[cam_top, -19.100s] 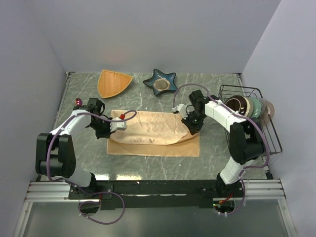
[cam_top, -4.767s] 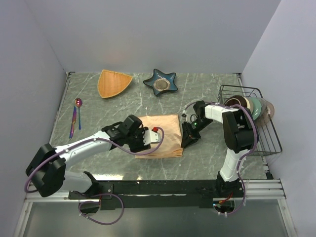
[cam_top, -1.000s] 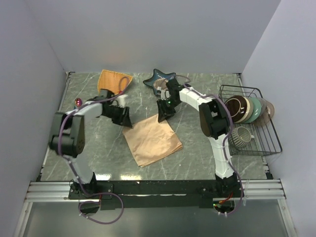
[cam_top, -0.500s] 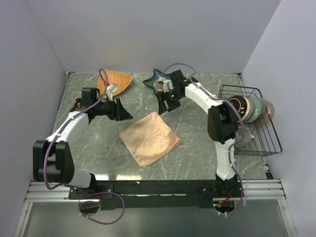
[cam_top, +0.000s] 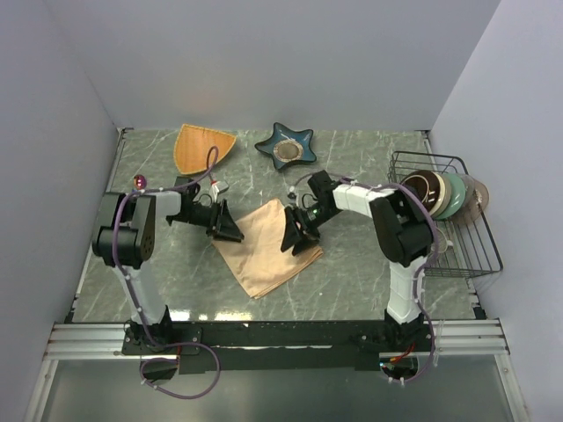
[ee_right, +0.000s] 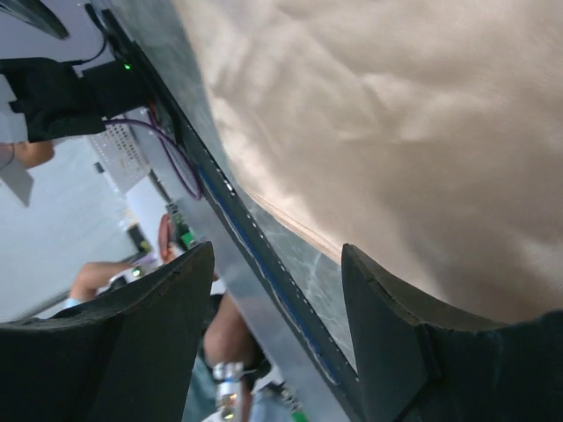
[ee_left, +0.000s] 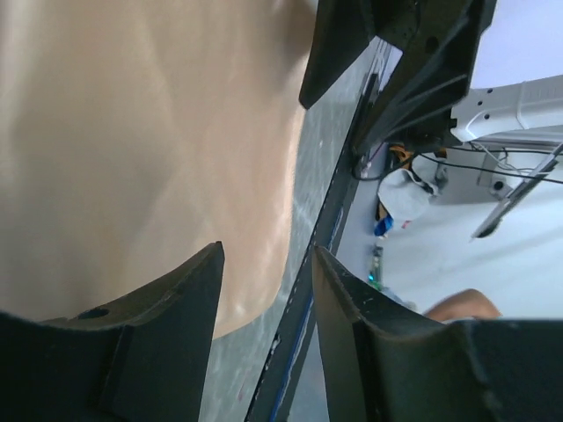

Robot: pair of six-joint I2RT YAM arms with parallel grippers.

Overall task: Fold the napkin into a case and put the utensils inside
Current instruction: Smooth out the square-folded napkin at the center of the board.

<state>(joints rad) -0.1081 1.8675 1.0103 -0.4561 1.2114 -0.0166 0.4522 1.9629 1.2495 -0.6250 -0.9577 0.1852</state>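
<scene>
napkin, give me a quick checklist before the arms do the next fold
1. The napkin lies flat as a folded square, turned cornerwise: ok.
2. The left gripper is open at the napkin's left edge: ok.
3. The right gripper is open at the napkin's right edge: ok.
4. Fingertips of either gripper touching the cloth: cannot tell.
5. Utensils within reach: cannot tell. Only the bowl of the spoon shows, beside the left arm.
6. The fan dish and star dish sit apart from the napkin: ok.
</scene>
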